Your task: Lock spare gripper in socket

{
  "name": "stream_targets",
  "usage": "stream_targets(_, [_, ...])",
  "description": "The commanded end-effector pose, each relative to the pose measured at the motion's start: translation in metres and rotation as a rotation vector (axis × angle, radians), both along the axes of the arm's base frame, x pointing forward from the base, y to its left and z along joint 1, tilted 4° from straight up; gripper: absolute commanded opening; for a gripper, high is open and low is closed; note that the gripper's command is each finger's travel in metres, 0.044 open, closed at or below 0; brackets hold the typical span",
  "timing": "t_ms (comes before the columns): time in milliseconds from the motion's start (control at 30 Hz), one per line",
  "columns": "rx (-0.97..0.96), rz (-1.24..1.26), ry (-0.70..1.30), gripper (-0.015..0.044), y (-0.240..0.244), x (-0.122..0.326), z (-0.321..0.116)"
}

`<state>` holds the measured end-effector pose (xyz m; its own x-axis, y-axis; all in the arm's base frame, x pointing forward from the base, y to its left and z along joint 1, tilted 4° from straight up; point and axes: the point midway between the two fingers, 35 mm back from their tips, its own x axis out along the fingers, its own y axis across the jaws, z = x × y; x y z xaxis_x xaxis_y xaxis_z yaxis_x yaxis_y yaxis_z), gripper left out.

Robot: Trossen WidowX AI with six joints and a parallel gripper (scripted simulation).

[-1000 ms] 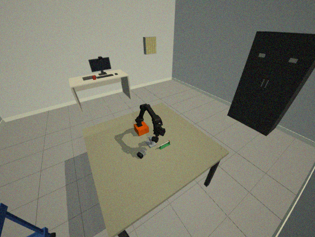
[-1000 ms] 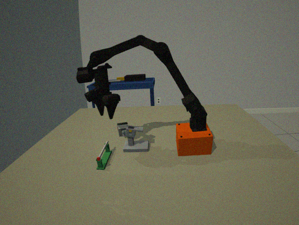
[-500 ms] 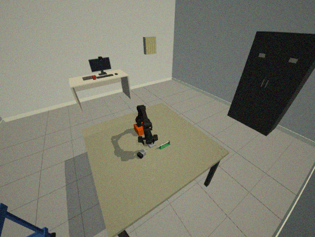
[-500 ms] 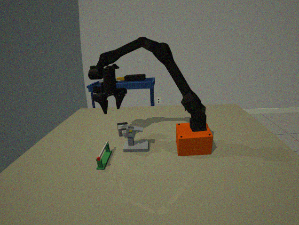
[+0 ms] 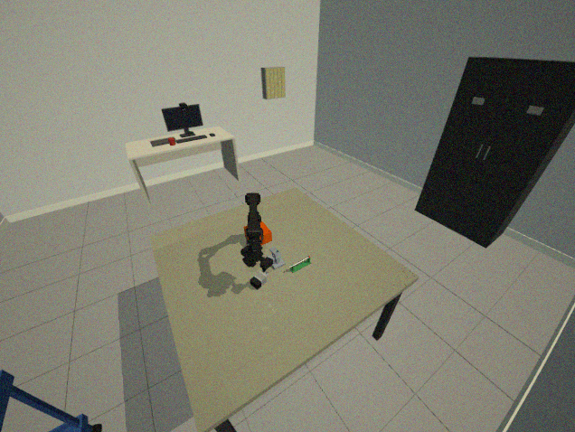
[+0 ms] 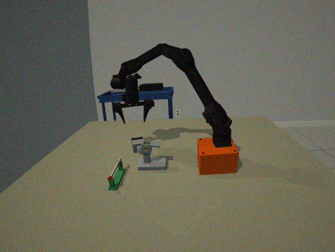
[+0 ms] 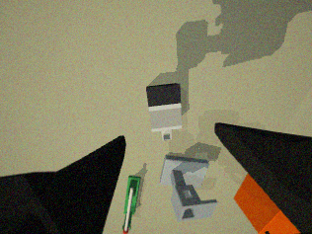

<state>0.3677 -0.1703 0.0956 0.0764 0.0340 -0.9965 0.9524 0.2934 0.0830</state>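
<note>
The lock pin [image 6: 116, 168] [image 7: 129, 208], white with a red head, lies along the green rack [image 6: 119, 178] [image 7: 133, 182] on the table. The grey mount [image 5: 278, 263] [image 6: 151, 164] [image 7: 197, 170] stands beside it, with no pin visible through its raised socket [image 6: 146, 148] [image 7: 189, 194]. The spare gripper [image 5: 259, 279] [image 6: 135, 147] [image 7: 165, 117], a grey and black block, lies on the table, its spigot [image 7: 167, 136] pointing towards the mount. My gripper [image 6: 134, 122] [image 7: 170, 133] is open and empty. It hangs well above the table, fingers down, with the spare gripper between the fingertips in the wrist view.
The arm's orange base box [image 5: 266, 233] [image 6: 217, 163] [image 7: 253, 196] stands on the table [image 5: 287, 334] [image 6: 173, 211], on the mount's far side from the green rack. A blue bench [image 6: 154, 95] is beyond the table. The arm's shadow falls near the spare gripper.
</note>
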Motion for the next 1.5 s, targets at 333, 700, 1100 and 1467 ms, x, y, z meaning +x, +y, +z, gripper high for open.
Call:
stream_targets(333, [0.002, -0.013, 0.008, 0.0440, 0.000, 0.001, -0.068])
stream_targets(700, [0.002, -0.013, 0.008, 0.0440, 0.000, 0.002, -0.083])
stream_targets(1100, [0.002, -0.013, 0.009, 0.0440, 0.001, 0.003, -0.103])
stream_targets(1467, [0.002, -0.013, 0.009, 0.0440, 0.001, 0.003, -0.121])
